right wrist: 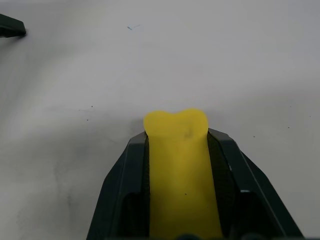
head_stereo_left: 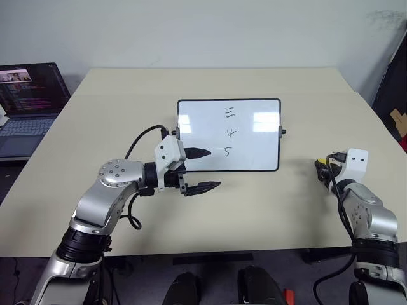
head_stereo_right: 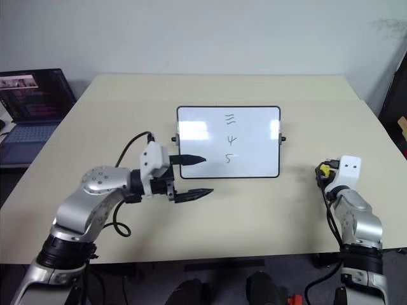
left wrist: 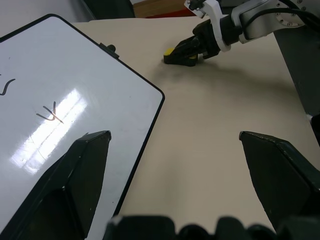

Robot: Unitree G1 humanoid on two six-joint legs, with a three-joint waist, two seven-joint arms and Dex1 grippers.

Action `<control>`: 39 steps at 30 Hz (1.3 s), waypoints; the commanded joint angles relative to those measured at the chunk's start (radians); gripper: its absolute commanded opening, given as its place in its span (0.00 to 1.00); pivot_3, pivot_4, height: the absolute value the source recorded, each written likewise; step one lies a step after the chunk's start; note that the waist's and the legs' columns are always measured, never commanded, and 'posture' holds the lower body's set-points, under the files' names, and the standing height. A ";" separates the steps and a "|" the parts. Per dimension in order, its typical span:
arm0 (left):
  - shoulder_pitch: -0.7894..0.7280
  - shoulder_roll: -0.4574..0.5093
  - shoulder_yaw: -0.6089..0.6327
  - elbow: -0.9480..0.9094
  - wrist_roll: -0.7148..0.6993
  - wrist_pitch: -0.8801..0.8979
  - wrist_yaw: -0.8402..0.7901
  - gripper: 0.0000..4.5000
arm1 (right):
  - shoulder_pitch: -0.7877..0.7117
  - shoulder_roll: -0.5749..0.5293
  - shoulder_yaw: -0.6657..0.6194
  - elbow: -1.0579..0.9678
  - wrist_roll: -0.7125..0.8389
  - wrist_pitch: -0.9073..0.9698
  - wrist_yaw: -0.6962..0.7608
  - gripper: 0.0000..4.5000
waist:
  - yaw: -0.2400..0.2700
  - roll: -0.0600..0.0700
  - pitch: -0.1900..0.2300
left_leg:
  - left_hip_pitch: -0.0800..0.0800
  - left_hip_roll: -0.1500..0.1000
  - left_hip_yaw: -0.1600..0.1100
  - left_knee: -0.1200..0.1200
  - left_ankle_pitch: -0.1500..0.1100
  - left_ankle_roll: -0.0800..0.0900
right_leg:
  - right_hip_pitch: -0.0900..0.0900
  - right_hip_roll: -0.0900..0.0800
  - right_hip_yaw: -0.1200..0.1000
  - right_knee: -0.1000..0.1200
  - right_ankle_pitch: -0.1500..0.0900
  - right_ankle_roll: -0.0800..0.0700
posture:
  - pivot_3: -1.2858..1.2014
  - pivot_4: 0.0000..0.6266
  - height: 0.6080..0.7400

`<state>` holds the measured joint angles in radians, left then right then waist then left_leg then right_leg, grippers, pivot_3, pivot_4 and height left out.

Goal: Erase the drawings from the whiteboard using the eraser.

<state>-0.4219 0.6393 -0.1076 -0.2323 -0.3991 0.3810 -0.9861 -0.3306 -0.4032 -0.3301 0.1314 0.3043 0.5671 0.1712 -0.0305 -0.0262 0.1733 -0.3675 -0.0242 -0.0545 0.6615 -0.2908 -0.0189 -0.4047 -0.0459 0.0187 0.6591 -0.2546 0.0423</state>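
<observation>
Right gripper (right wrist: 176, 150) clamped on eraser (right wrist: 177, 165), yellow block squeezed between both fingers and bulging at the tip, low over the table (head_stereo_left: 267, 210) well to the right of the board (head_stereo_left: 254, 114). Left gripper (head_stereo_left: 202, 170) spread wide, empty, at the board's near left corner, upper finger over the white surface, lower finger just off the near edge.

Marks (head_stereo_left: 231, 132) stacked down the board's middle: three short lines farthest, a "4" shape below, a "5" shape nearest the near edge.

Step in hand, by judgement: carry eraser to the board. Best done by lifting enough to pass over the black frame and the small knob (head_stereo_left: 283, 132) on the right short side, then setting the dark face flat before wiping. Firm, even pressure advised; board may slide, so bracing at the left corner looks useful.

Open tabletop between eraser and board, nothing in the path. Laptop (head_stereo_left: 28, 105) far left of the board, well clear.
</observation>
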 commanded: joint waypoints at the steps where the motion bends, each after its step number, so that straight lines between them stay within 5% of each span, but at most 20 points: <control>1: -0.003 -0.017 0.066 0.015 0.020 0.014 0.096 1.00 | 0.044 -0.020 0.054 -0.142 -0.018 -0.083 0.074 0.27 | 0.001 0.000 0.000 | 0.000 0.000 0.000 0.000 0.000 0.000 | 0.000 0.000 0.000 0.000 0.000 0.000 | 0.52 0.24 1.00; 7: -0.051 -0.078 0.130 0.051 0.060 0.063 0.293 1.00 | 0.122 -0.084 0.235 -0.346 -0.149 -0.222 0.172 0.27 | 0.000 0.000 0.000 | 0.000 0.000 0.000 0.001 0.000 0.000 | 0.000 0.000 0.000 0.000 0.000 0.000 | 0.52 0.24 1.00; 13: -0.120 -0.111 0.168 0.077 0.070 0.115 0.392 1.00 | -0.016 -0.063 0.404 -0.352 -0.258 -0.311 0.226 0.27 | -0.003 0.000 0.000 | 0.000 0.000 0.000 0.001 0.000 0.000 | 0.000 0.000 0.000 0.001 0.000 0.000 | 0.52 0.24 1.00; 26: -0.194 -0.115 0.176 0.144 0.088 0.131 0.432 1.00 | -0.500 0.170 0.549 0.188 -0.413 -0.471 0.171 0.27 | -0.001 0.000 0.000 | -0.003 -0.001 -0.001 0.001 0.002 -0.004 | -0.005 -0.005 -0.001 0.000 0.000 0.000 | 0.52 0.24 1.00; 39: -0.159 -0.107 0.179 0.096 0.098 0.135 0.441 1.00 | -0.714 0.246 0.521 0.596 -0.458 -0.601 0.092 0.27 | -0.004 0.000 0.000 | -0.015 -0.002 0.000 0.002 0.003 -0.005 | -0.017 -0.007 -0.001 0.003 0.001 0.000 | 0.52 0.24 1.00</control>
<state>-0.5780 0.5230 0.0480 -0.0874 -0.3018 0.5216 -0.5524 -1.0142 -0.1484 0.2178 0.7019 -0.1402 -0.0155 0.2883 -0.0346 -0.0264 0.1738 -0.3826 -0.0260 -0.0546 0.6636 -0.2879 -0.0243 -0.4219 -0.0528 0.0174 0.6624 -0.2540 0.0419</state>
